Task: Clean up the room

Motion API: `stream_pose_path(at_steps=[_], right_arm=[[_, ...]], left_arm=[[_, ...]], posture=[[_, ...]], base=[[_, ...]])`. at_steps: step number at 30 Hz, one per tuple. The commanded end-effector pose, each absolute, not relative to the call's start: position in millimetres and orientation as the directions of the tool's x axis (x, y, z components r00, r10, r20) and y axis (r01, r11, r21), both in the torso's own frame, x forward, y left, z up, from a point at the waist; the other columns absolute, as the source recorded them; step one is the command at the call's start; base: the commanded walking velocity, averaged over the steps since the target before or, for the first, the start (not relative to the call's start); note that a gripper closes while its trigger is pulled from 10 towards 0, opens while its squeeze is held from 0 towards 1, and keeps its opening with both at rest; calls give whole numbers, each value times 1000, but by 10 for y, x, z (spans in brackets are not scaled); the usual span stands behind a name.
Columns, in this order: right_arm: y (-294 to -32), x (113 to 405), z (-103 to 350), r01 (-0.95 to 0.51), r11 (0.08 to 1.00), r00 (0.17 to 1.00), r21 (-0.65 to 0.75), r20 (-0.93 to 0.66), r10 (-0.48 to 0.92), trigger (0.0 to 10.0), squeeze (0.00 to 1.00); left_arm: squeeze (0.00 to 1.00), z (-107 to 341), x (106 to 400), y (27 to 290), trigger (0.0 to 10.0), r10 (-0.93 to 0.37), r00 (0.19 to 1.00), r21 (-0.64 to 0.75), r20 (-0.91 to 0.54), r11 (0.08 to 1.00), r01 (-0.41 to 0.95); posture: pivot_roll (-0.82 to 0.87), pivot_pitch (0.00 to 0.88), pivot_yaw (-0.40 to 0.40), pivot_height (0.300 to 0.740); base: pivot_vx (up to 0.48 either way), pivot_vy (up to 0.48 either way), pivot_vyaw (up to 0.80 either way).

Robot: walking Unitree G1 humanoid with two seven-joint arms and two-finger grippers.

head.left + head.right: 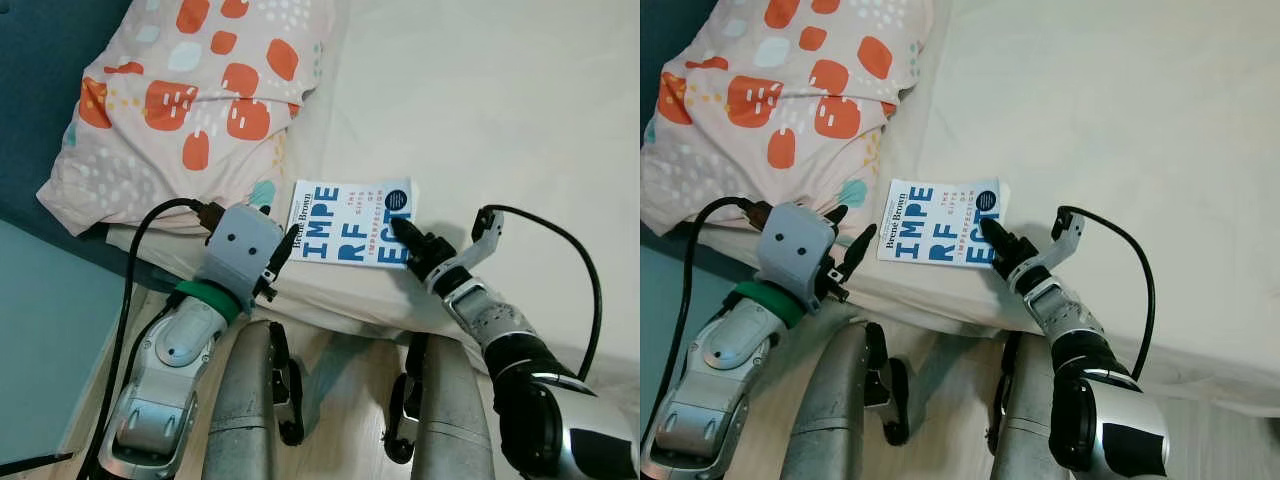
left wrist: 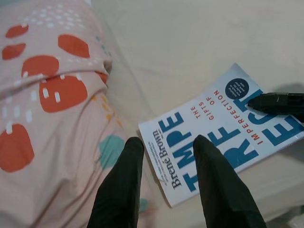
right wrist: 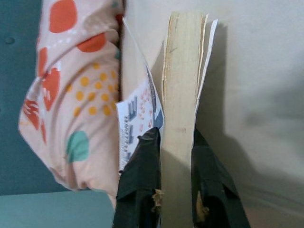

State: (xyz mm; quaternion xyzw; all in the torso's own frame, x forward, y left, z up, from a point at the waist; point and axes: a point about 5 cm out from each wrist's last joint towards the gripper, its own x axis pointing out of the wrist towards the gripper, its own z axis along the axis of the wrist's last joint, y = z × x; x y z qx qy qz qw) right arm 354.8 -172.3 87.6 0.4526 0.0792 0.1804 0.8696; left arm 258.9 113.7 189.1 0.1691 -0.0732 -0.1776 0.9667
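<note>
Lay near the front edge of a cream-sheeted bed (image 1: 480,110): a white paperback book with large blue lettering (image 1: 345,215), cover up. Just beside its top end, toward the robot's left, rested a pale pink pillow printed with orange blobs and teal spots (image 1: 190,90), not quite touching the cover in the left wrist view. Behind the pillow ran a dark blue padded headboard (image 1: 40,60); below the mattress edge showed pale wood flooring (image 1: 335,440).

Reached in from the right: the right claw (image 1: 405,235), arm stretched forward and low, fingers clamped on the book's near right corner, one black finger (image 2: 273,102) on top of the cover and the other beneath the page block, as seen edge-on in the right wrist view. Lifted slightly there, the front cover away from the pages.

Hovered at the book's left end: the left claw (image 1: 278,255), wrist bent, fingers spread apart and holding nothing, tips just above the top edge.
</note>
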Motion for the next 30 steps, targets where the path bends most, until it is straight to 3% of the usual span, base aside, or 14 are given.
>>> stream_pose_path(at_steps=[1,8,9,10,11,25,28,29,30], right_arm=[[-1685,3455,697,-187,531,921,827,-40,387,10000,1000],[-1796,3433,668,-156,550,940,821,-47,338,10000,1000],[-1840,3442,685,-151,561,946,814,-45,320,10000,251],[-1840,3442,685,-151,561,946,814,-45,320,10000,251],[-1915,3447,698,-129,586,957,800,-55,286,10000,0],[-2184,3285,599,-98,566,977,818,-29,211,10000,0],[-2224,3218,556,-104,574,978,812,-21,207,10000,0],[-2242,3102,511,-127,630,979,766,-7,206,10000,0],[-2242,3102,511,-127,630,979,766,-7,206,10000,0]], left_arm=[[0,1860,2562,1122,10000,-370,927,352,59,877,327],[0,1837,2598,1074,10000,-376,925,342,56,878,336],[0,1825,2612,1061,10000,-377,924,339,56,878,338],[0,1825,2612,1061,10000,-377,924,339,56,878,338],[0,1796,2639,1037,10000,-379,924,331,57,880,340],[0,1744,2768,931,10000,-387,919,320,71,882,346],[0,1740,2794,906,10000,-391,917,319,75,881,350],[0,1725,2821,882,10000,-396,915,316,77,880,355],[0,1725,2821,882,10000,-396,915,316,77,880,355]], posture=[[186,327,134,597],[147,293,117,597],[127,279,109,597],[127,279,109,597],[106,261,101,597],[32,184,73,597],[15,165,68,597],[-19,136,71,597],[-19,136,71,597]], base=[[0,0,0],[0,0,0],[0,0,0],[0,0,0],[0,0,0],[0,0,0],[0,0,0],[0,0,0],[0,0,0]])
